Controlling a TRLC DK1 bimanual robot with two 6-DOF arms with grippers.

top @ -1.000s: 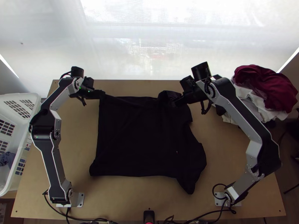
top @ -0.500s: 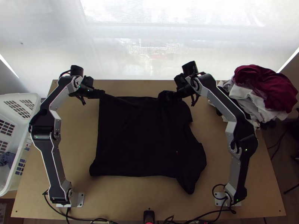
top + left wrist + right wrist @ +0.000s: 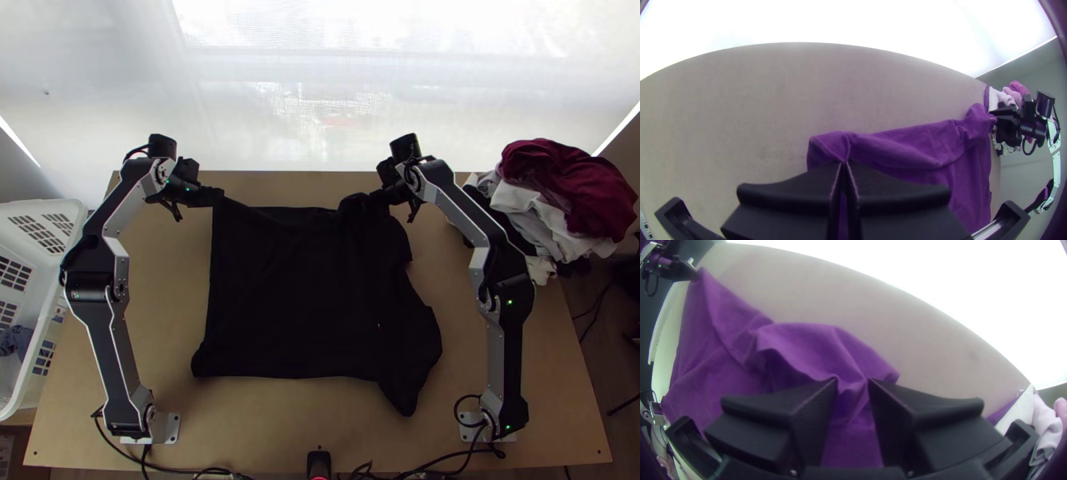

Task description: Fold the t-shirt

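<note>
At the upper left of the top view, left gripper (image 3: 220,195) has its jaws closed on a corner of the shirt (image 3: 292,308), only a small pinch at the tips. Upper middle, right gripper (image 3: 374,198): jaws a narrow gap apart, with bunched cloth between and below them in its wrist view; no firm grip seen. Shirt lies dark on the table (image 3: 156,320), mid-frame, mostly spread, its far edge rucked between the grippers and a pointed part sticking out at lower right. Step in hand, as judged: getting a second hold on the far edge before folding toward the bottom of the frame. Main risk: right jaws close on a loose ruck, or on one layer of several, so a lift would leave the rest behind and the fold come out skewed. Cause would be the bunching just under those tips. Second risk: the left corner slips, its pinch being shallow, if the right arm pulls hard sideways. Third: lower-right part, held by neither gripper, may drag or crumple under the fold. Dark cloth hides layers in the top view; count of layers at either grip: cannot tell
</note>
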